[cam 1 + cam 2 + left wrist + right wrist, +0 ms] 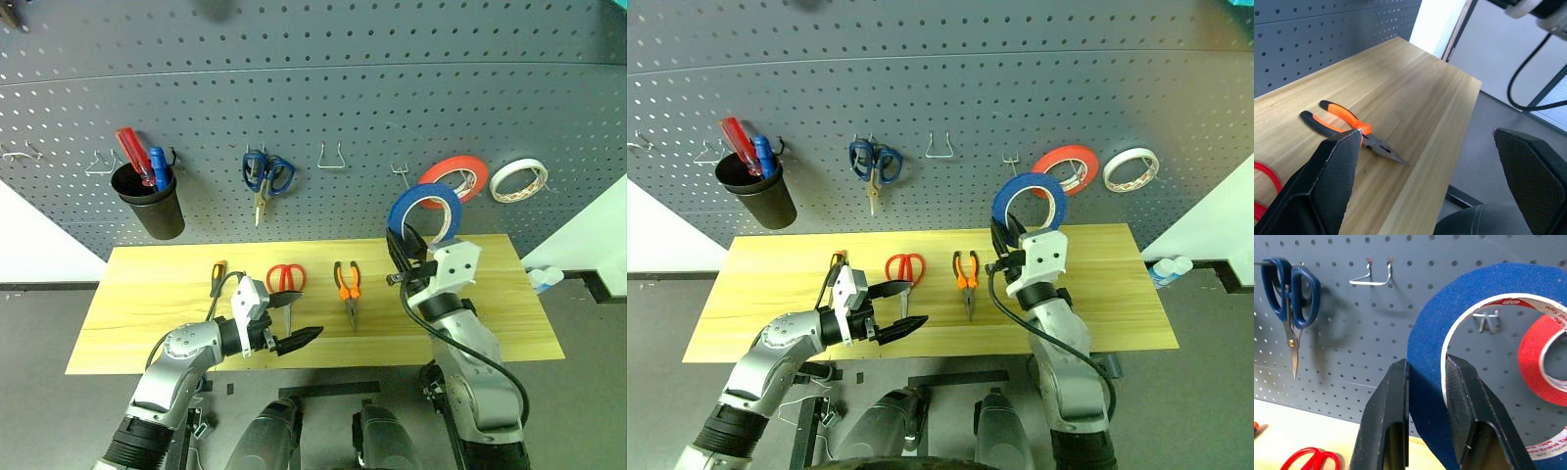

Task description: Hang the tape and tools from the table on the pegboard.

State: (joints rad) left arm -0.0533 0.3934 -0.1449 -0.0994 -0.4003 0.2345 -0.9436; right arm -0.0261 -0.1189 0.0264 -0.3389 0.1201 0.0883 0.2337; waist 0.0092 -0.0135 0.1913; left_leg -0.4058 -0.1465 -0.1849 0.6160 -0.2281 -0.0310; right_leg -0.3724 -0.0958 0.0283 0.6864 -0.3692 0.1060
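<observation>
With the right tool clamped across the band of the blue tape, held upright just before the pegboard near a bare double hook, misalignment could deflect the roll from that narrow grip, while the left tool hangs wide open and empty over the bench.

A dark grey floor runs under and on both sides of the light wooden surface. Behind it a grey panel with a regular grid of small holes covers the wall. White wall shows past its lower left corner, a pale wall at the right. Even light falls, casting soft shadows.
</observation>
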